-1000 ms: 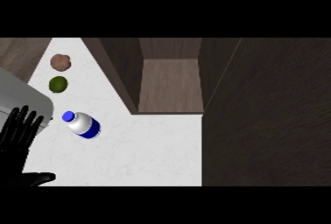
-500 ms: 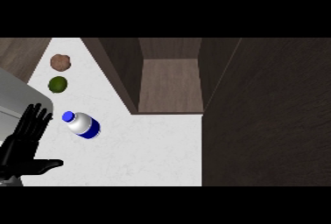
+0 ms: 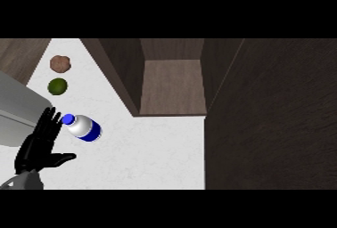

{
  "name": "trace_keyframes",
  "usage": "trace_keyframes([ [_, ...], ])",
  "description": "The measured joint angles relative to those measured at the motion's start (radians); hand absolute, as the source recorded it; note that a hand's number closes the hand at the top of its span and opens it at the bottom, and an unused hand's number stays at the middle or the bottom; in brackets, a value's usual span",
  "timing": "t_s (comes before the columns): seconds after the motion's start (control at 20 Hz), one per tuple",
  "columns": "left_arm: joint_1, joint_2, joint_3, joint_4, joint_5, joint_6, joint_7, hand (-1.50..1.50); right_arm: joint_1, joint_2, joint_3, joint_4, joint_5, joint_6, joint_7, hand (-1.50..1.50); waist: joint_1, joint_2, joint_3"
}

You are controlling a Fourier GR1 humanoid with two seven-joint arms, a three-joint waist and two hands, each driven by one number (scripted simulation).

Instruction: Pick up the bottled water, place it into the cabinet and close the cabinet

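Observation:
The bottled water (image 3: 84, 128) stands on the white counter at the left, seen from above: blue cap, silver body, blue label. My left hand (image 3: 39, 147) is just left of it, fingers straight and pointing up, thumb out to the right, fingertips close beside the cap. Whether they touch the bottle I cannot tell. The open cabinet (image 3: 172, 87) lies up and to the right, its brown inner shelf showing. Its dark door (image 3: 273, 116) stands open along the right side. My right hand does not show.
A brown round item (image 3: 60, 63) and a green round fruit (image 3: 58, 86) lie on the counter (image 3: 151, 151) at the upper left. A grey slab (image 3: 16, 109) runs along the left edge behind my hand.
My left hand has come up and to the right from the lower left edge, closing in on the bottle. The bottle and cabinet have stayed put.

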Motion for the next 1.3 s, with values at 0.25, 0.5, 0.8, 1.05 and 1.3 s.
trace_keyframes([
  [0.25, -0.093, 0.032, 0.011, 0.209, -0.011, -0.037, -0.074, -1.5, -0.007, -0.013, -0.012, 0.026, -0.003, 0.003, -0.018, -1.5, -0.003, 0.001, -0.001],
  [0.5, -0.16, 0.064, 0.012, 0.378, -0.037, -0.068, -0.169, -1.5, 0.002, -0.02, -0.022, 0.025, -0.018, 0.015, -0.03, -1.5, -0.005, 0.002, -0.001],
  [0.8, -0.218, 0.06, 0.002, 0.509, -0.069, -0.049, -0.233, -1.5, -0.016, -0.009, 0.005, 0.043, 0.021, 0.009, -0.041, -1.5, -0.01, 0.005, -0.002],
  [1.05, -0.245, 0.053, 0.001, 0.563, -0.075, -0.048, -0.253, -1.5, -0.013, -0.015, 0.006, 0.041, 0.013, 0.011, -0.035, -1.5, -0.013, 0.006, -0.002],
  [1.3, -0.259, 0.043, 0.01, 0.594, -0.063, -0.085, -0.242, -1.5, -0.038, -0.01, 0.005, 0.054, 0.014, 0.0, -0.031, -1.5, -0.015, 0.008, -0.003],
])
